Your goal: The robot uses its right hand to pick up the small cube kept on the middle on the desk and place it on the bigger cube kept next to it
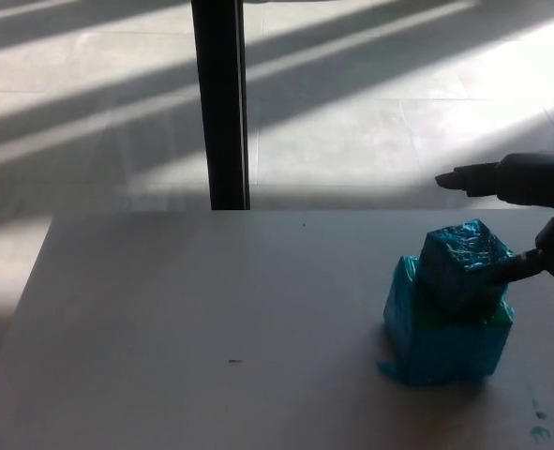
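Note:
A small blue foil-wrapped cube (pixel 462 264) rests tilted on top of the bigger turquoise cube (pixel 445 336), right of the desk's middle. My right hand (pixel 530 211) hovers at the right edge, just above and beside the small cube, open. Its upper fingers (pixel 469 177) stretch out above the cube without touching it. A lower finger (pixel 520 266) sits close to the cube's right side. My left hand does not show.
The white desk (pixel 211 319) fills the lower picture; blue paint smears (pixel 539 427) mark its front right corner. A dark vertical post (pixel 220 103) stands behind the desk's far edge. Sunlit floor tiles lie beyond.

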